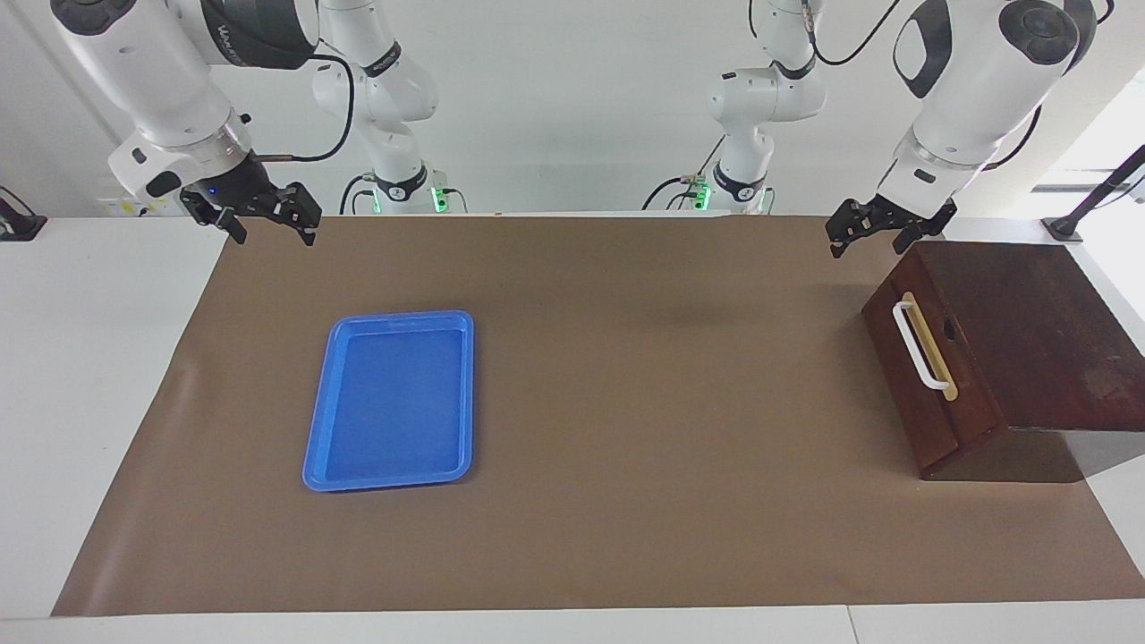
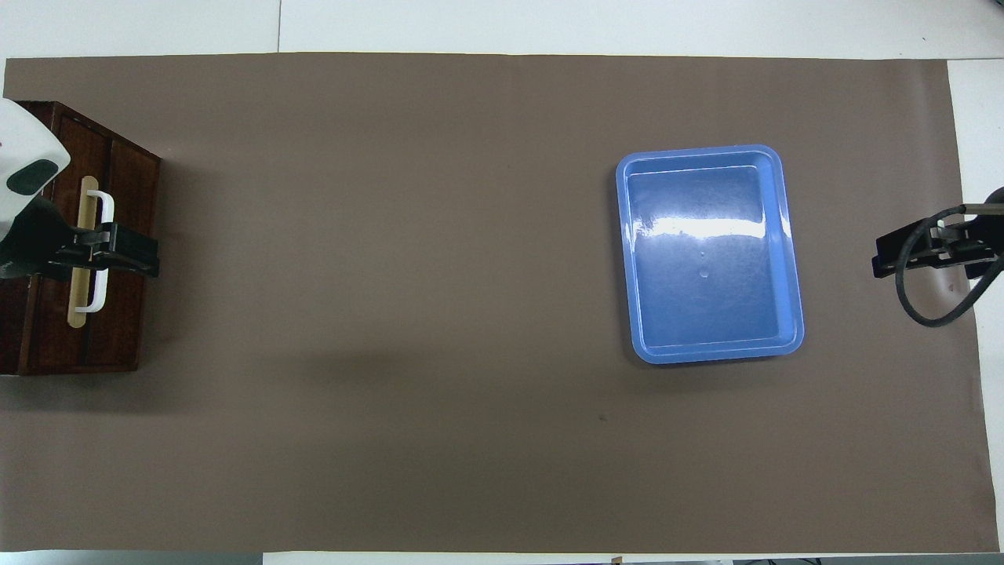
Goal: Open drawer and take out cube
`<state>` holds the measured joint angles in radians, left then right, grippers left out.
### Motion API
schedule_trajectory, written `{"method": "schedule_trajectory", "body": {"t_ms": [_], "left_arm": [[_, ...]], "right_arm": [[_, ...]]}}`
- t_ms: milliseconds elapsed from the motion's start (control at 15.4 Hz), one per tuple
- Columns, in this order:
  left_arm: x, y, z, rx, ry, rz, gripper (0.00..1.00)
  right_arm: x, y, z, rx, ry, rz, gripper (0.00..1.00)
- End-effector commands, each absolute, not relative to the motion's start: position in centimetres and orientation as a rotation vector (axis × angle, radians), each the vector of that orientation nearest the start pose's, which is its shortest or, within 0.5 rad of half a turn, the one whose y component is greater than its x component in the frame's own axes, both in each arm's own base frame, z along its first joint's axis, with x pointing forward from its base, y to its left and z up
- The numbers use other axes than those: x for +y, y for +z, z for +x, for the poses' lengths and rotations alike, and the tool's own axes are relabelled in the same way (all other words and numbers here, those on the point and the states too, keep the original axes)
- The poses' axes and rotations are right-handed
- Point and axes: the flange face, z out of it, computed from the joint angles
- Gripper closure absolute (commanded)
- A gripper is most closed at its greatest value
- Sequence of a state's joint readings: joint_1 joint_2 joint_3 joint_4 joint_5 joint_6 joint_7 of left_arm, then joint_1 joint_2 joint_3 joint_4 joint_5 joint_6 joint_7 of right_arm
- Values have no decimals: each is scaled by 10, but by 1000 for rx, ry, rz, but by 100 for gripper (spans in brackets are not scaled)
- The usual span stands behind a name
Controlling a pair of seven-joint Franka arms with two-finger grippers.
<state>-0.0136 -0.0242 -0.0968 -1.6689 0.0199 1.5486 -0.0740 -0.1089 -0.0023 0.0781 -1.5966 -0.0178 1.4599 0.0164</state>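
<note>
The drawer (image 1: 926, 420) is shut in its dark wooden box at the left arm's end of the table, its white bar handle (image 1: 920, 347) on a tan strip. The cube is hidden. My left gripper (image 1: 881, 234) hangs open in the air high above the drawer's front, clear of the handle. In the overhead view the left gripper (image 2: 129, 255) covers the middle of the handle (image 2: 100, 205) on the drawer (image 2: 118, 329). My right gripper (image 1: 259, 219) waits open and empty over the mat's edge at the right arm's end, and the overhead view shows the right gripper (image 2: 902, 255) there too.
An empty blue plastic tray (image 1: 402, 317) lies on the brown mat toward the right arm's end, its rim (image 2: 698, 151) also seen from above. The brown mat (image 1: 626, 376) covers most of the white table.
</note>
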Motion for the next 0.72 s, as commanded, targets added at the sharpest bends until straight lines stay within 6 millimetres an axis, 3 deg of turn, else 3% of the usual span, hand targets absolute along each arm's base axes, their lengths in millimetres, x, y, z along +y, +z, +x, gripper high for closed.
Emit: {"method": "schedule_trajectory", "body": {"t_ms": [0,325,390,650], "left_arm": [[-57,591,535,74,130,-3119,0],[-63,594,535,89,111,-3122,0],[-72,594,534,118,98,-3118,0],[-66,563,547,134,-38,-3055,0]], "right_arm": [[-23,606,539,50,206,-3150,0],[-23,606,539,50,204,-3150,0],[-23,606,539,47,204,-3151,0],[-30,606,539,52,204,-3147,0]]}}
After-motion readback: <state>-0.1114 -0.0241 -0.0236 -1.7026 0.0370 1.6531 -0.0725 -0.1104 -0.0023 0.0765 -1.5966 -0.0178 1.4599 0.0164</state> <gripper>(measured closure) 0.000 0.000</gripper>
